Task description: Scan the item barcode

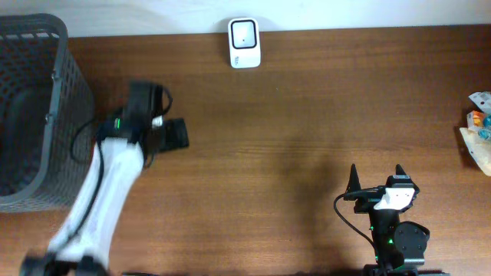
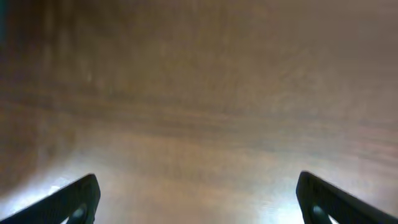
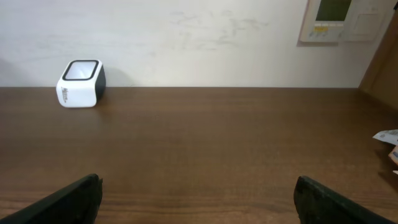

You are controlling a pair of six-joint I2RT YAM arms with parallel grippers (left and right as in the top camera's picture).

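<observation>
The white barcode scanner (image 1: 244,42) with its dark window stands at the table's far edge, also in the right wrist view as the scanner (image 3: 81,83) at far left. The item, a colourful packet (image 1: 480,129), lies at the right edge of the table; a corner of the packet (image 3: 387,138) shows in the right wrist view. My left gripper (image 1: 170,136) hovers open over bare wood beside the basket, its fingers (image 2: 74,200) wide apart with nothing between them. My right gripper (image 1: 376,176) is open near the front edge, its fingers (image 3: 68,198) empty and pointing toward the back wall.
A dark mesh basket (image 1: 31,115) fills the left end of the table, close to my left arm. A wall panel (image 3: 342,18) hangs on the wall behind the table at the right.
</observation>
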